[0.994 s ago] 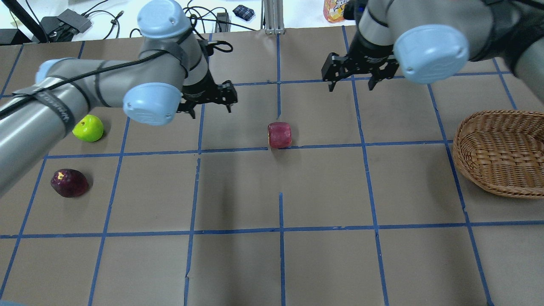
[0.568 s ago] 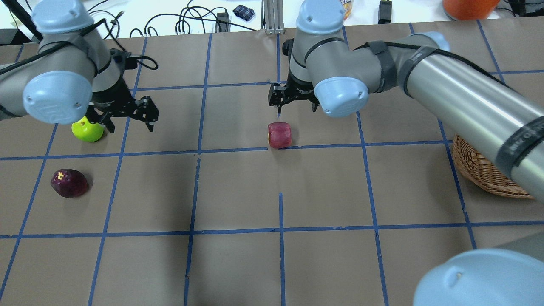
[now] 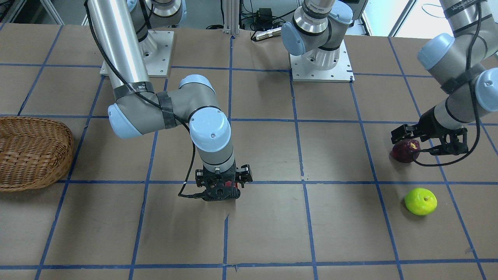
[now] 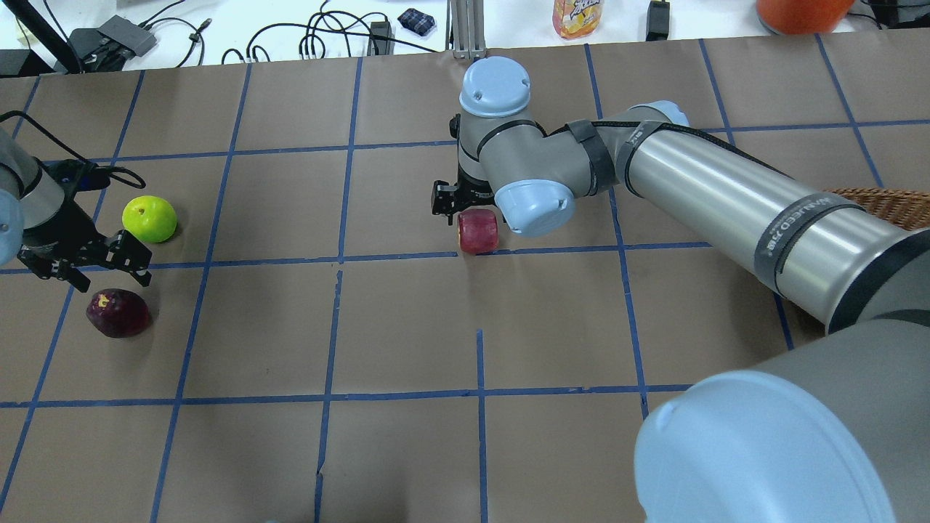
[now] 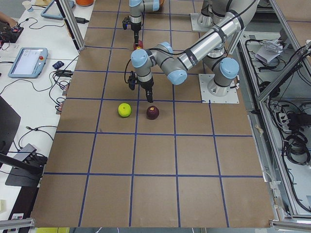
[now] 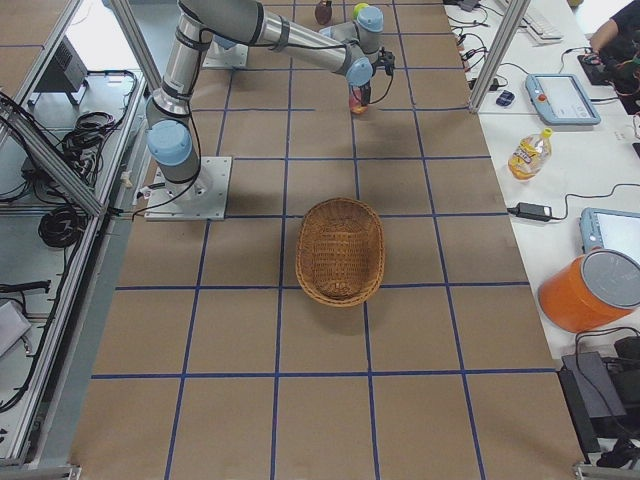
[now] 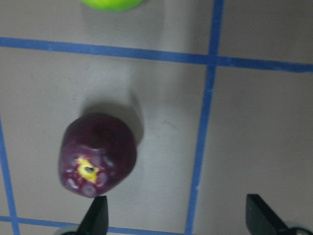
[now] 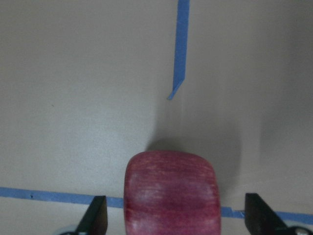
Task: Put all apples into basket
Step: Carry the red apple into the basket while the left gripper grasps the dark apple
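The dark purple apple [image 4: 118,312] lies at the table's left, with the yellow-green apple [image 4: 150,219] just beyond it. My left gripper [image 4: 98,270] hangs open over the purple apple's far edge. In the left wrist view the purple apple [image 7: 98,154] sits left of centre, off the open fingertips [image 7: 95,218]. The red apple [image 4: 478,230] lies mid-table. My right gripper [image 8: 176,223] is open and low, with the red apple [image 8: 171,196] between its fingers. The wicker basket [image 6: 341,250] stands at the right, mostly hidden by my right arm in the overhead view.
The table is brown paper with a grid of blue tape [image 4: 338,256]. Cables, a drink bottle [image 4: 576,16] and an orange container [image 4: 799,11] lie beyond the far edge. My right arm stretches across the table's right half, over the basket [image 3: 31,153].
My left gripper has moved from beside the green apple to just over the purple apple. My right gripper has come down from just beyond the red apple to straddle it. No apple has moved.
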